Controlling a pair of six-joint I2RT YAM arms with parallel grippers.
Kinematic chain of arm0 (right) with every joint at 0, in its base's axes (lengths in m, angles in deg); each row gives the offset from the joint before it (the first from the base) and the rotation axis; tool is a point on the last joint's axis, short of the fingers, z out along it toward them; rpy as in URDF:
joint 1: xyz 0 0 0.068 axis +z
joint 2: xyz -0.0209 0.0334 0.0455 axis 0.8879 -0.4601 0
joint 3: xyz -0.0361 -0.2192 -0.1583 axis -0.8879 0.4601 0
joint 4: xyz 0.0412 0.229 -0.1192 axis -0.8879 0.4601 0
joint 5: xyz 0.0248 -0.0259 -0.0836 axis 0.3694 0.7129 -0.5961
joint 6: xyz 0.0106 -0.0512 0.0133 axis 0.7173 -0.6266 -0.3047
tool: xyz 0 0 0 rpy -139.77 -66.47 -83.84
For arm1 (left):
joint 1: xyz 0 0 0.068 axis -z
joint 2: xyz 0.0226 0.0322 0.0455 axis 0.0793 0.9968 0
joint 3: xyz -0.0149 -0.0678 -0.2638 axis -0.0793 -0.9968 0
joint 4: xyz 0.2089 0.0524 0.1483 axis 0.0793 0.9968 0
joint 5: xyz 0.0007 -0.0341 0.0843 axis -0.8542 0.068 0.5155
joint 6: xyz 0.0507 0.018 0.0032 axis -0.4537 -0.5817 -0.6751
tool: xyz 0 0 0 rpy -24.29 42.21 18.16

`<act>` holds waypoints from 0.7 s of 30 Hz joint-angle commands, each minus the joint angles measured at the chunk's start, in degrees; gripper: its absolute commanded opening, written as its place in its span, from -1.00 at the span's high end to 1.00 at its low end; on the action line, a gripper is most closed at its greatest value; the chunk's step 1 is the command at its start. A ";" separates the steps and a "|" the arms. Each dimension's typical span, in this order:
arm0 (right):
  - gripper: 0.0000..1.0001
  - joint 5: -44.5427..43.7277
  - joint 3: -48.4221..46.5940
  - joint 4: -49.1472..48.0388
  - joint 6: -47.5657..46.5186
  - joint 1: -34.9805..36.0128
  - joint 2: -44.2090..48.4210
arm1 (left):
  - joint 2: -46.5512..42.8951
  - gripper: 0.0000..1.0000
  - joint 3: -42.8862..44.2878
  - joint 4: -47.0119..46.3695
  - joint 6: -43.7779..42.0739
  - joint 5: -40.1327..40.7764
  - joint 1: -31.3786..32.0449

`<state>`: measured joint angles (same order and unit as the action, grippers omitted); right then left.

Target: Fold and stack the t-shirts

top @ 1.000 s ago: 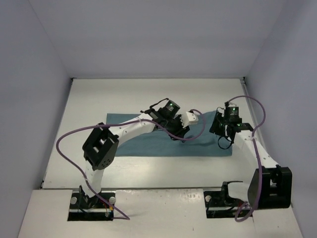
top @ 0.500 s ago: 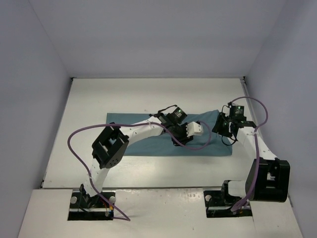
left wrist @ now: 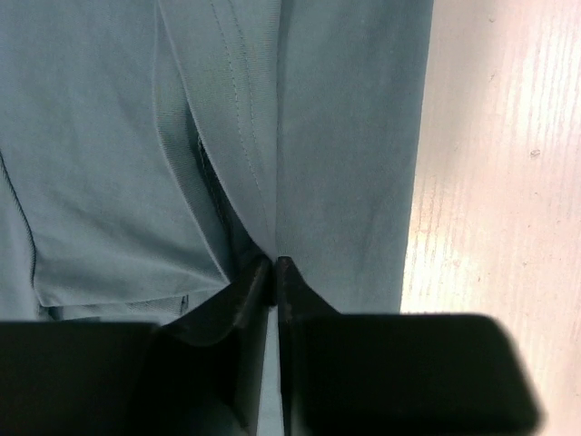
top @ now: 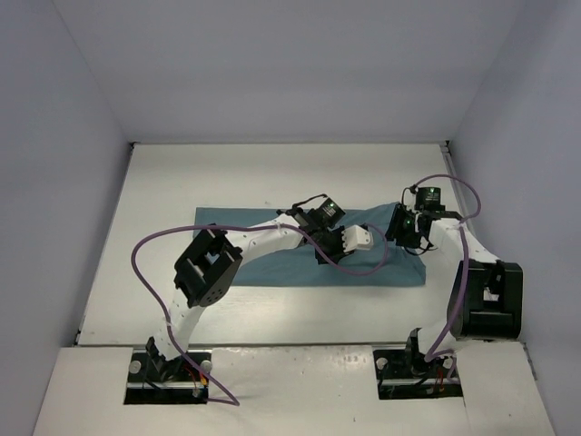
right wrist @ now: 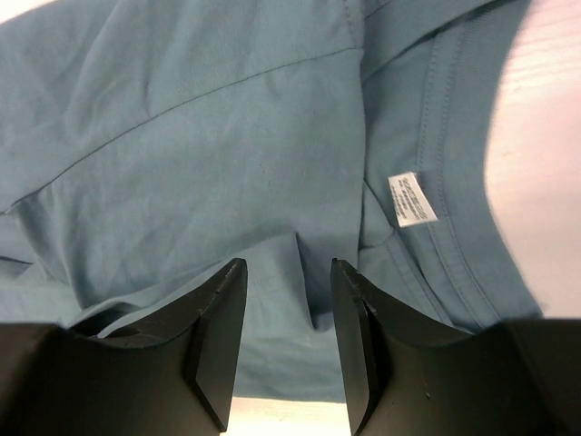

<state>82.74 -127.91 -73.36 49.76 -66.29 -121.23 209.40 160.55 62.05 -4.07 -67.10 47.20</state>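
Now: teal t-shirt (top: 290,268) flat mid-table (top: 182,182), collar at 3 o'clock. Left gripper (left wrist: 274,263) clenched on a fabric ridge, likely to lift a fold. Right gripper (right wrist: 289,268) parted, straddling cloth beside the collar label (right wrist: 412,198).

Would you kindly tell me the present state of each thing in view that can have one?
t-shirt, lying flat as a rough rectangle, layers overlapping.
white label, exposed inside the collar.
left gripper, shut, pinching a fold of the t-shirt near its edge.
right gripper, open, jaws apart over a crease beside the collar.
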 commanded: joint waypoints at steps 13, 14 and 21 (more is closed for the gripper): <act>0.78 5.76 0.30 -2.84 -1.65 -0.01 -3.28 | -1.45 1.00 4.97 0.25 -1.02 -0.74 -0.45; 0.83 5.83 0.33 -2.84 -1.65 -0.01 -3.25 | -1.48 1.00 5.04 0.25 -1.02 -0.79 -0.51; 0.35 4.88 1.22 -2.58 -1.25 -0.01 -1.96 | -1.87 1.00 4.95 0.45 -0.89 -0.95 -0.77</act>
<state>87.53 -126.97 -75.37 48.74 -66.29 -124.88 209.46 162.90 62.69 -4.07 -66.73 46.90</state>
